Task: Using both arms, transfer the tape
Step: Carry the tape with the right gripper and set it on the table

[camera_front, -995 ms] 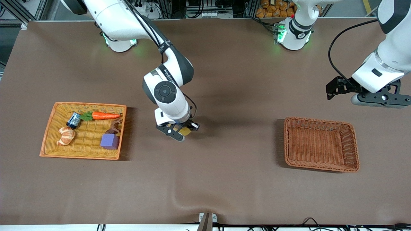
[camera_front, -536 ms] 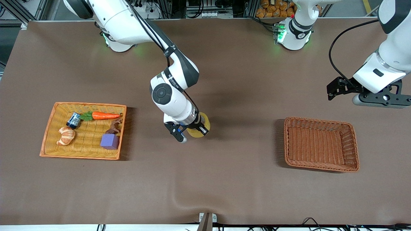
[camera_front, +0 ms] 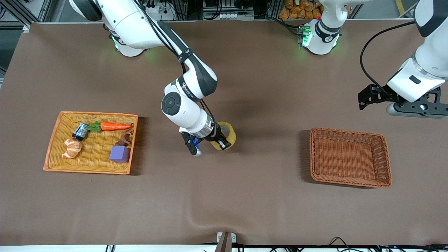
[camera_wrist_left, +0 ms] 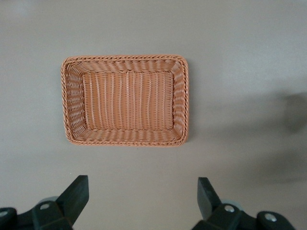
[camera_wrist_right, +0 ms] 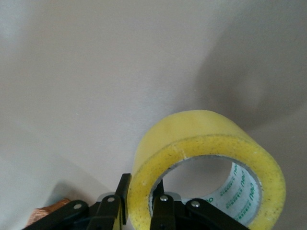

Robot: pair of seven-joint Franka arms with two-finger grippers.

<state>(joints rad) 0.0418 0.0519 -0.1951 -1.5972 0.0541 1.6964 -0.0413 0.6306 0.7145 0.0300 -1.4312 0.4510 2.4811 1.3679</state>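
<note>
- The tape (camera_front: pixel 225 135) is held up in the air by the right gripper (camera_front: pixel 214 139), over the bare middle of the table (camera_front: pixel 245 196).
- The jaws of the right gripper are clenched on the wall of the yellow ring, one jaw inside the hole and one outside, as seen in the right wrist view (camera_wrist_right: pixel 141 201).
- The grey-white core with green print is seen inside the ring (camera_wrist_right: pixel 242 189).
- The tape is found about midway between the two baskets.
- The right arm (camera_front: pixel 182 87) is stretched out from its base at the top of the table.
- The left gripper (camera_front: pixel 402 101) is kept up in the air near the left arm's end of the table, over bare cloth just above the brown basket (camera_front: pixel 350 157) in the front view.
- The jaws of the left gripper are spread wide and nothing is held between them; both black tips are seen in the left wrist view (camera_wrist_left: pixel 141 203).
- The left arm (camera_front: pixel 423 66) is waiting.
- The brown basket is shown with nothing in it (camera_wrist_left: pixel 125 100).
- A yellow basket (camera_front: pixel 56 140) is set at the right arm's end of the table.
- In the yellow basket are seen a carrot (camera_front: pixel 113 126), a croissant (camera_front: pixel 72 148), a purple block (camera_front: pixel 119 154), a small dark can (camera_front: pixel 80 131) and a small brown thing (camera_front: pixel 124 140) that cannot be made out.
</note>
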